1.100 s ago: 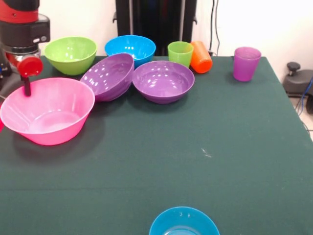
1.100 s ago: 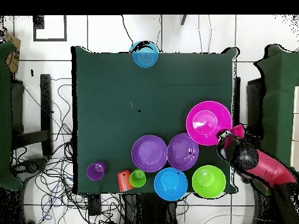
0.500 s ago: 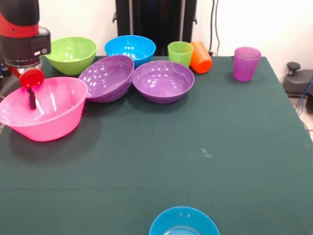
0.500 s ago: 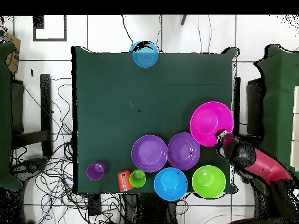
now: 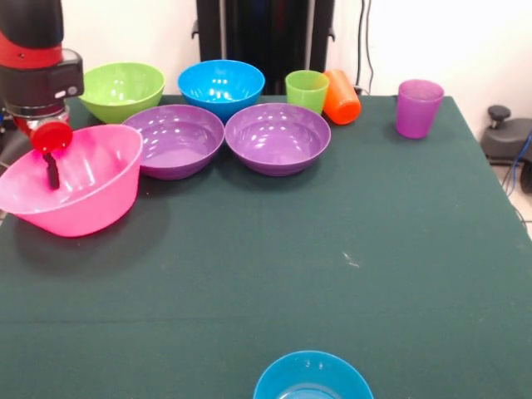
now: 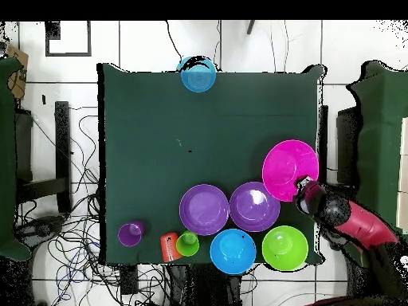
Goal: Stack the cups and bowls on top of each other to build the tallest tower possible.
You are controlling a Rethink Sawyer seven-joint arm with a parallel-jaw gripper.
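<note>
Front and overhead views. The hand (image 5: 50, 158) sits at the upper left of the front frame, at the far rim of the big pink bowl (image 5: 79, 195). A black finger (image 5: 52, 170) reaches down inside the bowl, and a small red disc-shaped part of the gripper shows just above the rim. Whether the hand is clenched on the pink wall or released cannot be told from either view. The pink bowl is tilted, its left side overhanging the left edge of the green surface (image 5: 332, 249).

Just right of it stand two purple bowls (image 5: 174, 140) (image 5: 278, 137), upright and side by side. Behind them are a lime green bowl (image 5: 121, 91) and a blue bowl (image 5: 221, 83). Further right are an upright green cup (image 5: 307, 90), an orange cup (image 5: 342, 96) leaning against it, and a purple cup (image 5: 418, 108) standing apart. A second blue bowl (image 5: 312, 378) sits at the bottom edge.

No stack exists yet. The step in hand appears to be placing the pink bowl as a base. It is best drawn inward off the edge and set level, clear of the nearer purple bowl, before anything is nested on it.
</note>
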